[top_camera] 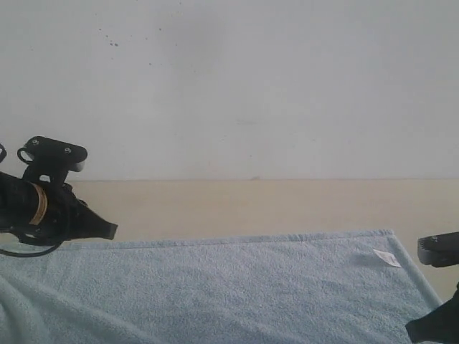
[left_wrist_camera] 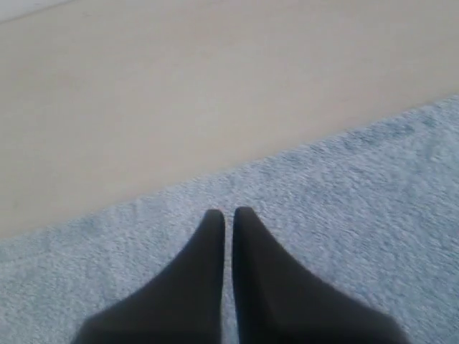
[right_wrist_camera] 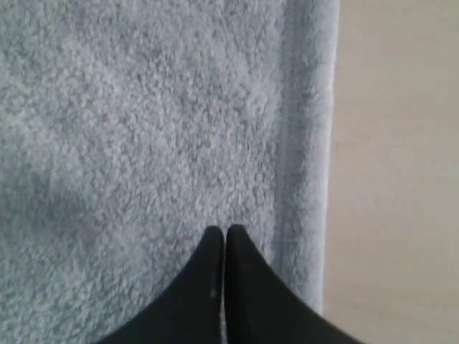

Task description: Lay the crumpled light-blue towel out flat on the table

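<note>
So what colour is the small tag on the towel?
White; the tag shows best in the exterior view.

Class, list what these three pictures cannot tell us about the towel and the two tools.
Towel: its near edge and left end, exterior view, cut off by the frame.
Care tag: its print, exterior view, too small to read.
Left tool and right tool: whether their closed tips touch the towel, wrist views, hidden by the tips themselves.
</note>
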`<state>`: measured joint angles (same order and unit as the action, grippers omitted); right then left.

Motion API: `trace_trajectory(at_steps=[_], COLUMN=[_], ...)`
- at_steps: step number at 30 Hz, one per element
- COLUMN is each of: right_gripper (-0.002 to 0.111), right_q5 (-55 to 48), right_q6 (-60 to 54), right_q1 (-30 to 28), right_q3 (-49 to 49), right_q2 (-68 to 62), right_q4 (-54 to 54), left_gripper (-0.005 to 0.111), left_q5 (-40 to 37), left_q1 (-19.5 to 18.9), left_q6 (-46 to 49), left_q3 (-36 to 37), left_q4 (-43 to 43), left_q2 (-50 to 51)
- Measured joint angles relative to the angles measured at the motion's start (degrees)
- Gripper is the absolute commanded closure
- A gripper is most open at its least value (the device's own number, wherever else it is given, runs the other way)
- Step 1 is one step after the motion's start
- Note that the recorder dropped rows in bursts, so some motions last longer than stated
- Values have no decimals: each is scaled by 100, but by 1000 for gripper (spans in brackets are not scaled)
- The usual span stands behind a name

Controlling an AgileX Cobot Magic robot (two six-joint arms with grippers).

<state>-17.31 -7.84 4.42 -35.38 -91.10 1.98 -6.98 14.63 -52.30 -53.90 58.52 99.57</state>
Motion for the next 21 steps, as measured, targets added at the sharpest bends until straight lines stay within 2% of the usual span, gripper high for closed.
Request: trace_trajectory(at_steps=[5, 12, 21], right_gripper=[108, 108, 108], right_q5=[83, 280, 429], right_q6=[-130, -152, -151], right_q1=[0, -9, -36], right_q3=[-195, -216, -302], right_q2=[-400, -690, -974], right_q4=[0, -21, -55], left_gripper=[103, 103, 103], left_q5=[-423, -1712, -1923], left_q1=[178, 178, 178], left_q6=[0, 106, 229], left_q3=[470, 973, 1100], left_q4=[-92, -182, -424], left_q2=[-444, -713, -737])
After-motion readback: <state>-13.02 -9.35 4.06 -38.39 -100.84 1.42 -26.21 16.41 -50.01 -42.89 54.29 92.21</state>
